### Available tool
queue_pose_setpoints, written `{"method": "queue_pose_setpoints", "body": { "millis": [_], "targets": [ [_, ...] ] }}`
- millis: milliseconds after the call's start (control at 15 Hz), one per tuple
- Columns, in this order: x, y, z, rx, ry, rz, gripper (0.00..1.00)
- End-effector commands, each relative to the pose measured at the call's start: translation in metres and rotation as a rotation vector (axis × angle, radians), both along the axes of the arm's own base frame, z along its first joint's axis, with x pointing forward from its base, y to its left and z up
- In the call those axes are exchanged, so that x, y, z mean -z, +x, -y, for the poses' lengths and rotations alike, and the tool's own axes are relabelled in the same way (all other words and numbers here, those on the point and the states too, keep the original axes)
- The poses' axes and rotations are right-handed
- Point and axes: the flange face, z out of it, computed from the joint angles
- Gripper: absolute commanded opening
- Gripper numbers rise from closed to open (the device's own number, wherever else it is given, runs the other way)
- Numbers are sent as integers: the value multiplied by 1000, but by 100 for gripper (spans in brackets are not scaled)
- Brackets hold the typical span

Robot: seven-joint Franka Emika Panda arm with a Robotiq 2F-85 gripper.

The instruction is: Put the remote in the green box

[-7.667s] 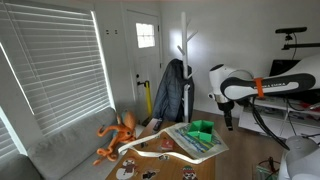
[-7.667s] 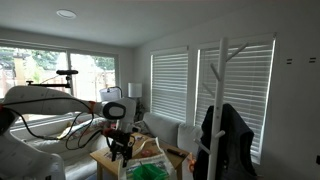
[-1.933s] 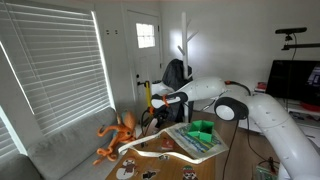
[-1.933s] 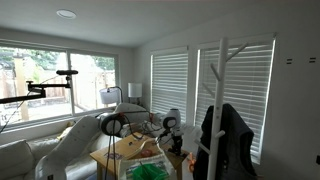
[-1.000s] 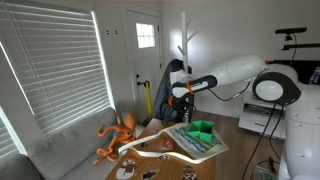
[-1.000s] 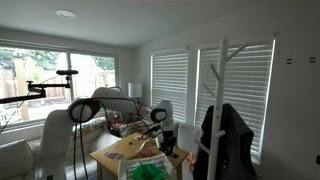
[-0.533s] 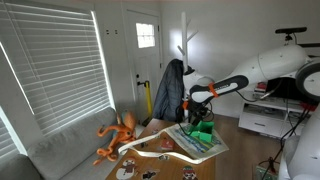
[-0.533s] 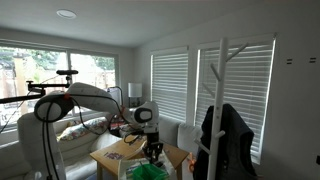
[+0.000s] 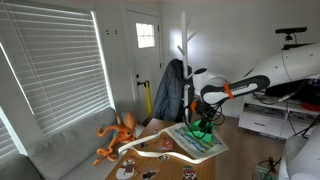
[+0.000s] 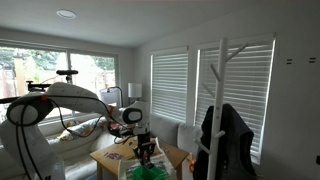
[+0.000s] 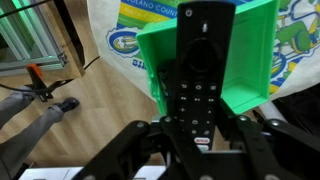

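Observation:
In the wrist view my gripper (image 11: 203, 128) is shut on the lower end of a black remote (image 11: 203, 70) with rows of buttons. The remote reaches up across the green box (image 11: 250, 55), a bright green low-walled container that lies on a printed bag below. In both exterior views the gripper (image 9: 203, 120) (image 10: 146, 150) hangs just above the green box (image 9: 203, 131) (image 10: 148, 172) on the table. The remote is too small to make out there.
An orange octopus plush (image 9: 117, 135) sits on the grey sofa (image 9: 60, 150). A printed bag (image 11: 120, 40) and a curved white strap (image 9: 160, 153) lie on the table. A white coat rack (image 9: 184, 55) with a dark jacket stands behind. A wooden floor (image 11: 90, 105) shows beside the table.
The arm has swung from beside the table to above the green box and come lower. The gripper has closed on the remote.

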Motion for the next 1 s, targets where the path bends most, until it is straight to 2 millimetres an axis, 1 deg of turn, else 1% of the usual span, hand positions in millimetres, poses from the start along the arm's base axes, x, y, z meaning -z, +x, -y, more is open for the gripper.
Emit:
{"method": "queue_pose_setpoints", "body": {
  "millis": [0, 200, 333, 600, 933],
  "targets": [
    [5, -2, 7, -36, 5, -38, 17],
    [12, -7, 26, -62, 22, -51, 17],
    [19, -6, 32, -108, 49, -63, 17],
    [26, -8, 37, -173, 71, -101, 17],
    [35, -5, 32, -221, 83, -121, 17]
  ]
}}
